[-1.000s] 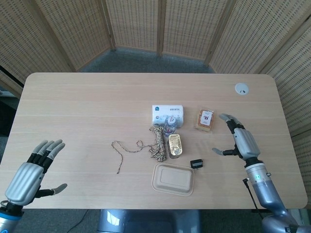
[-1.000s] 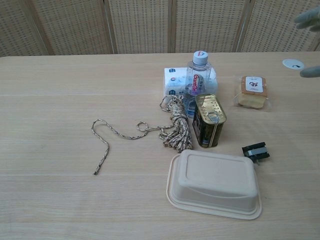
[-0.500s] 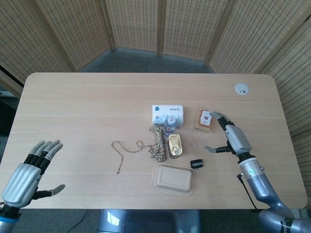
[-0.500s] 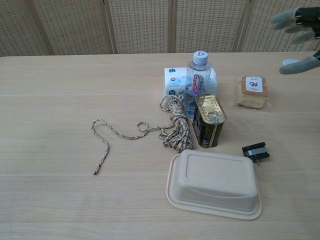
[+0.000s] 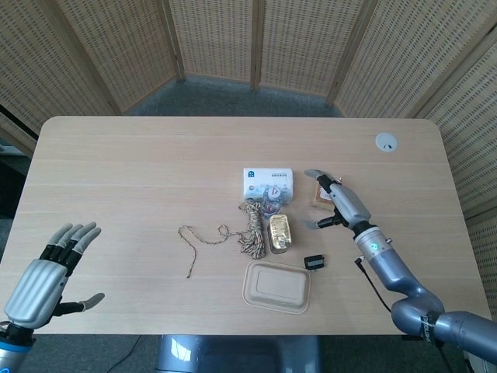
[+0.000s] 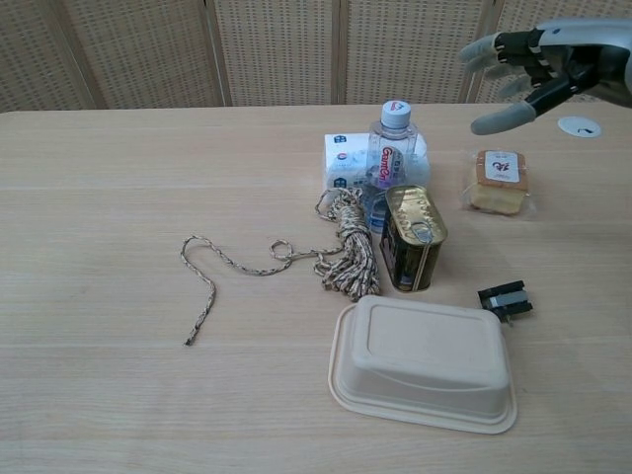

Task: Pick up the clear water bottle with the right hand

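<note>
Right robot hand (image 6: 538, 69) spread above the tabletop (image 6: 118, 178), right of the clear water bottle (image 6: 387, 158).

The clear water bottle stands upright near the tabletop's middle, with a pale blue cap and a red-and-purple label whose lettering is too small to read for certain. It touches a white packet (image 6: 341, 161) printed in blue on its far side, with a gold tin (image 6: 412, 237) and a coiled rope (image 6: 348, 255) just in front. The right robot hand hangs in the air with fingers apart, holding and touching nothing, over a wrapped cake (image 6: 499, 183) bearing a small white sticker. The left robot hand (image 5: 46, 272) hovers spread and empty at the near left edge. A beige lidded tray (image 6: 425, 363) and a small black clip (image 6: 506, 298) lie nearer.
</note>
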Available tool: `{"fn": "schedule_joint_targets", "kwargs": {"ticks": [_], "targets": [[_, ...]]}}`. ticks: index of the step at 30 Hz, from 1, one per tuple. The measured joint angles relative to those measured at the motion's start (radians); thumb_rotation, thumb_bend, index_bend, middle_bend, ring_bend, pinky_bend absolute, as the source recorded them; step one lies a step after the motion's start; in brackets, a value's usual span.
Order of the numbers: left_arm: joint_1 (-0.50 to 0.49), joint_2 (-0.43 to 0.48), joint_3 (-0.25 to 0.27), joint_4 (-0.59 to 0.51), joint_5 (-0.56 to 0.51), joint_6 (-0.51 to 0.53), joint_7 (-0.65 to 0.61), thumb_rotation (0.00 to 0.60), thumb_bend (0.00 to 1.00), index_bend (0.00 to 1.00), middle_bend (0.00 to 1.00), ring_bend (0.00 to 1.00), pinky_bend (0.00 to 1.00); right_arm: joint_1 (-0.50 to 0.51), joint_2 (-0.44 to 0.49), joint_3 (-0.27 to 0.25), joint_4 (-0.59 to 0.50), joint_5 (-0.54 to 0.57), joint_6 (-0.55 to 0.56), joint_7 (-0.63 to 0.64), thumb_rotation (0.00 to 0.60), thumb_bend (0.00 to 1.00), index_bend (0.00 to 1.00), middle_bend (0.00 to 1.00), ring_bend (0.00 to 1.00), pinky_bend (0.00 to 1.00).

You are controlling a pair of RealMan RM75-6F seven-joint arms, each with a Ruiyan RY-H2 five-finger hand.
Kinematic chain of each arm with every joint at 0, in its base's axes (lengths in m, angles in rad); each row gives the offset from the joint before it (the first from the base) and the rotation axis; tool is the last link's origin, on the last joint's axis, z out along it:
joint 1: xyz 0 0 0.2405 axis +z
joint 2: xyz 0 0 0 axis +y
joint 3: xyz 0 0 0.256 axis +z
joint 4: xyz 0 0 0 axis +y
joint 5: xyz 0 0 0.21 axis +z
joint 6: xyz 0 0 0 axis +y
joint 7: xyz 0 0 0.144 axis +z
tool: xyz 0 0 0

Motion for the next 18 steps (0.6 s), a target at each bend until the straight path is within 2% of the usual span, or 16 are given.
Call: {"fn": "schedule_joint_targets", "kwargs": {"ticks": [6,18], "targets": [[-0.008,0.0,-0.009,-0.008,-0.019,-0.013,0.012,0.6,0.15,0.0,0.0,0.0,0.0,0.048,-0.073,0.007,0.112,0.029,-0.049,0.016,0.497,0.11,0.0,0.0,0.0,0.0],[-0.015,0.003,-0.016,-0.021,-0.048,-0.026,0.035,0.6,0.15,0.0,0.0,0.0,0.0,0.134,-0.214,0.001,0.316,0.046,-0.152,0.044,0.481,0.11,0.0,0.0,0.0,0.0]]}}
